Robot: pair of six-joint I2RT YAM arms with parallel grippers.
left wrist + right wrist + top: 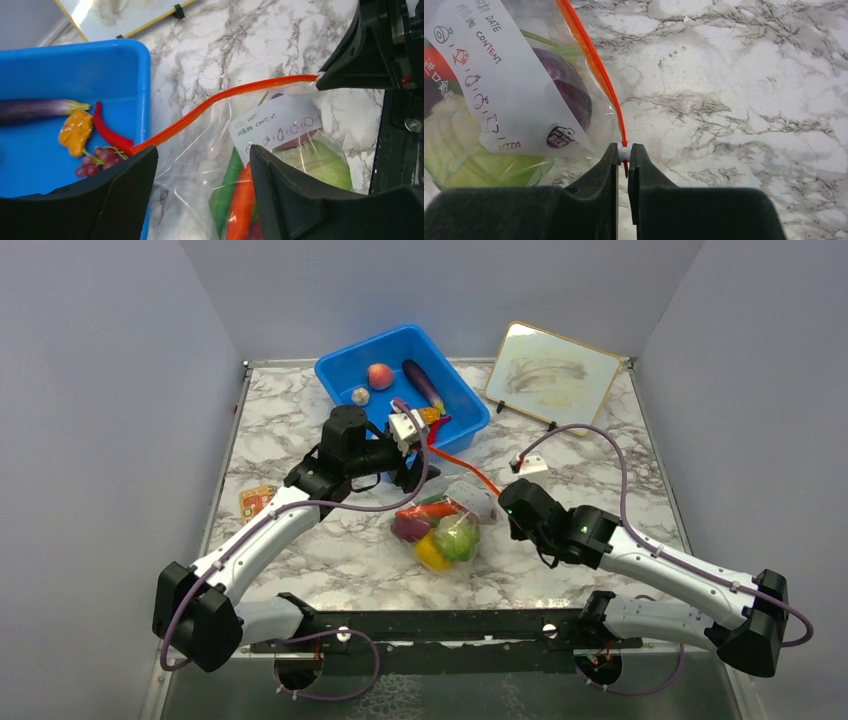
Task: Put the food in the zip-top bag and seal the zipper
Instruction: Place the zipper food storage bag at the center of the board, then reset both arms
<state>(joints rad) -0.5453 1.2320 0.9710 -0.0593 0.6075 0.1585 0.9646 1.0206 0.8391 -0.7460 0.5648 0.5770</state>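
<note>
Zipper [596, 75] end pinched tight between the fingers of my right claw [623, 156], the red-orange strip stretched above the marble table [734, 75]. My left claw [202, 150] stands wide, the strip's other end at one finger, beside the blue bin [50, 65]. The zip-top bag [200, 125], with food [440, 535] inside, lies between my arms.

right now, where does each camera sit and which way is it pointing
Top external: above and behind the arm bases, looking down on the table, blue bin, zip-top bag and both arms.
Left wrist: on the left arm, looking through the open left gripper along the zipper to the right gripper.
Right wrist: low over the marble, its shut fingers pinching the zipper's end.
Both wrist views share the bag's white label.
</note>
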